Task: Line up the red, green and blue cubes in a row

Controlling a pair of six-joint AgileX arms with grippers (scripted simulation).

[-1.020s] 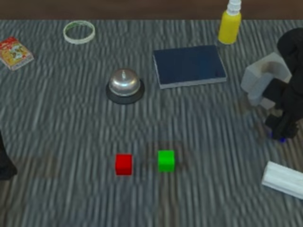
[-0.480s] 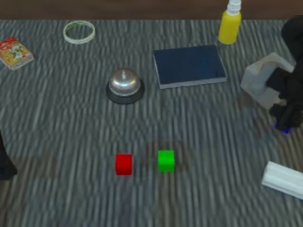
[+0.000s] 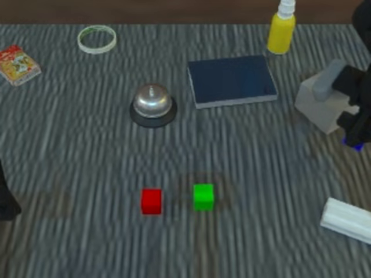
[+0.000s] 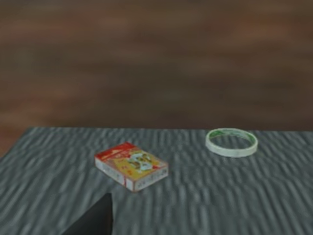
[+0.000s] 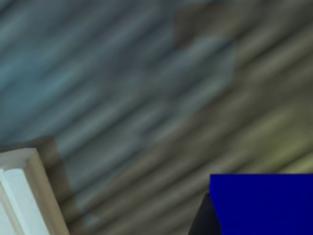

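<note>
Right claw (image 3: 355, 139) clamped on blue cube (image 5: 261, 203) at table's right edge, beside grey block (image 3: 319, 101)

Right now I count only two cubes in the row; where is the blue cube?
In the top view the blue cube is at the table's right edge, in the right gripper, beside the grey block.

A grey striped cloth (image 3: 87, 116) fills nearly the whole top view, its ridges running up and down the frame. Along the upper edge runs a brown wooden strip (image 3: 174, 10).
</note>
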